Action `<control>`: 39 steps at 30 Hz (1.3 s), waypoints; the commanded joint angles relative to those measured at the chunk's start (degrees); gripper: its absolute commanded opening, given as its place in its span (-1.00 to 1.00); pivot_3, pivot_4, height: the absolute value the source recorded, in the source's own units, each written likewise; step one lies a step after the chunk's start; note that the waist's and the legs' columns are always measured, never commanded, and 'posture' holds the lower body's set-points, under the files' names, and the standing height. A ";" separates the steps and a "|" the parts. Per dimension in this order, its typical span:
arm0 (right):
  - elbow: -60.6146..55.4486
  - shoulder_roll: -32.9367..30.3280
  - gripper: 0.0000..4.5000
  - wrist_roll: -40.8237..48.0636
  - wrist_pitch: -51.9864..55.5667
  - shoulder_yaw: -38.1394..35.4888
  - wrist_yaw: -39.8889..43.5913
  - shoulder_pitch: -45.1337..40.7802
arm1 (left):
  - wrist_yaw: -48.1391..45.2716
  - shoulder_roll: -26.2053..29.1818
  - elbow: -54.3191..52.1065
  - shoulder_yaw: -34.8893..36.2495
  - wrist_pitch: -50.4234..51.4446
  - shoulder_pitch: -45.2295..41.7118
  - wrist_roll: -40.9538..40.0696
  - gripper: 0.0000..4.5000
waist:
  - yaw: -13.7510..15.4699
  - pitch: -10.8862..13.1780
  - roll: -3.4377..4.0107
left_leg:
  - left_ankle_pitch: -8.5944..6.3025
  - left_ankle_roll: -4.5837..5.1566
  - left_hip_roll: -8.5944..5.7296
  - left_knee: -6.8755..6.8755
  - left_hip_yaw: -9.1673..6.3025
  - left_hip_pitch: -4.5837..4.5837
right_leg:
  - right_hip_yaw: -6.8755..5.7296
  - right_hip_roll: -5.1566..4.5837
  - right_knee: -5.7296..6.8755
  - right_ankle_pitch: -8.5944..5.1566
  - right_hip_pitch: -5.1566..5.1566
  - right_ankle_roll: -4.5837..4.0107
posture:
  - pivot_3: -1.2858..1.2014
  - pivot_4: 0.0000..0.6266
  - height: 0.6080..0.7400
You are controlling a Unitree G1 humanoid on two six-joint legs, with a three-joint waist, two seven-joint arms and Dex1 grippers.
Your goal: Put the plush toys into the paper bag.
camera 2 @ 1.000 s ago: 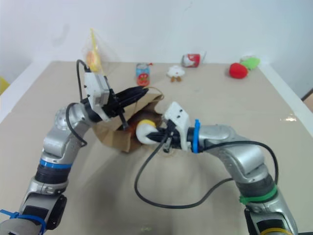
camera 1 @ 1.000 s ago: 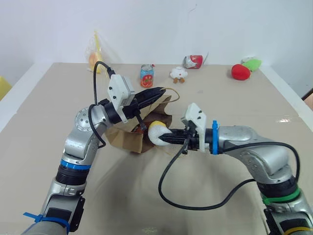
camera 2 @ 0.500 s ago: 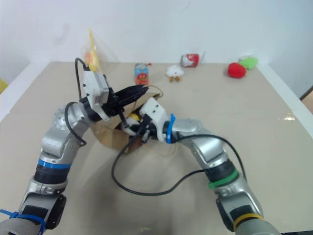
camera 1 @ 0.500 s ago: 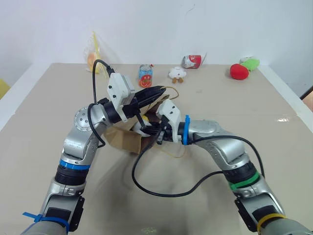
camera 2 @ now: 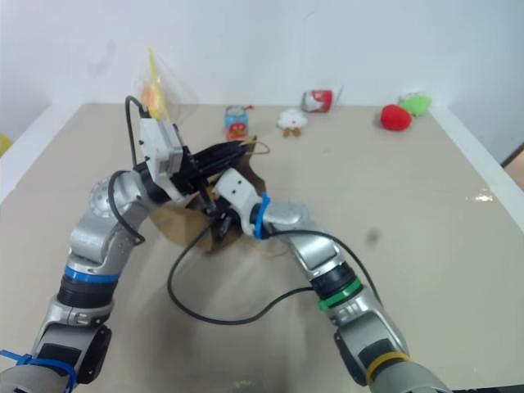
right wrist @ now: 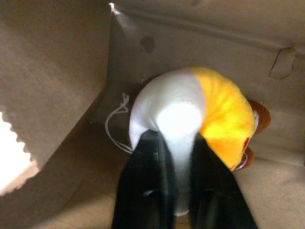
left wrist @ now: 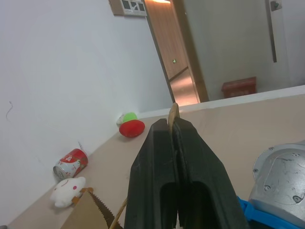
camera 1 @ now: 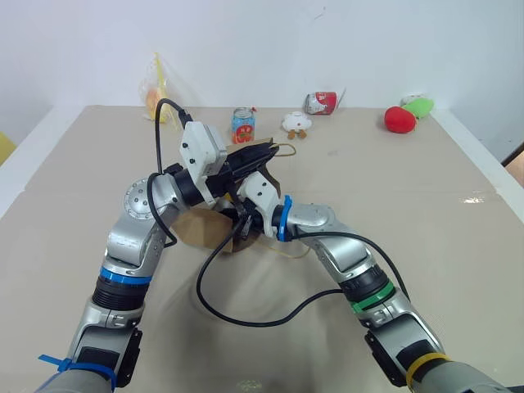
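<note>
Currently: right pincer (right wrist: 176, 157) inside paper bag (camera 1: 209, 228), fingers (right wrist: 143, 176) either side of white-and-yellow egg plush (right wrist: 195, 114), touching it; firm grip or loosening, cannot tell. Brown plush (right wrist: 259, 114) partly hidden behind egg, deeper in bag. Left pincer (left wrist: 177, 143) clamped shut on tan cord handle (left wrist: 173, 112), holding bag mouth up. Bag near surface (camera 1: 393, 188) centre. At 12 o'clock from bag: can (camera 1: 243, 126), small white plush (camera 1: 298, 123). At 2 o'clock: red plush (camera 1: 399, 119), green plush (camera 1: 422, 106).
</note>
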 commanded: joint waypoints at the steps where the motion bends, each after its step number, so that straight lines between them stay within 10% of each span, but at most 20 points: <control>1: -3.57 -1.04 -0.01 0.72 0.63 -2.08 1.65 0.24 | -0.07 0.64 -1.72 0.70 -1.01 -1.24 0.13 -1.00 | 0.01 0.00 0.00 | 0.00 0.00 0.00 0.00 0.00 0.00 | 0.00 0.00 0.00 0.00 0.00 0.00 | 0.03 -0.52 1.00; 6: -11.91 -5.48 0.97 3.47 4.74 -4.44 4.61 2.86 | -0.15 0.74 -1.92 0.63 -1.08 -0.79 0.20 -1.00 | 0.09 0.00 0.00 | 0.00 0.00 -0.02 0.00 0.00 -0.04 | -0.01 -0.04 -0.03 0.00 0.00 0.00 | 0.03 -0.52 1.00; 21: -24.28 -24.51 0.97 12.54 17.44 -18.04 9.72 10.13 | 0.22 0.08 -1.38 1.40 -1.26 -1.39 -0.73 -1.00 | 0.15 0.01 0.00 | -0.01 0.01 -0.04 0.00 -0.04 -0.02 | -0.05 -0.03 -0.05 -0.01 0.02 0.01 | 0.03 -0.52 1.00; 37: -16.94 -20.96 0.97 12.11 21.11 -15.72 5.09 14.97 | 0.51 0.22 -1.51 1.82 -1.27 -1.49 -0.68 -1.00 | 0.07 0.01 0.00 | -0.01 0.01 -0.03 0.00 -0.01 -0.03 | 0.01 0.00 -0.05 -0.01 0.01 0.01 | 0.03 -0.52 1.00; 39: -17.90 -21.27 0.75 11.69 21.36 -14.44 5.20 15.97 | 0.61 0.28 -1.59 1.82 -1.23 -1.45 -0.60 -1.00 | 0.08 0.01 0.00 | -0.01 0.01 -0.04 0.00 -0.01 -0.04 | 0.00 -0.01 -0.05 -0.01 0.00 0.01 | 0.03 -0.52 1.00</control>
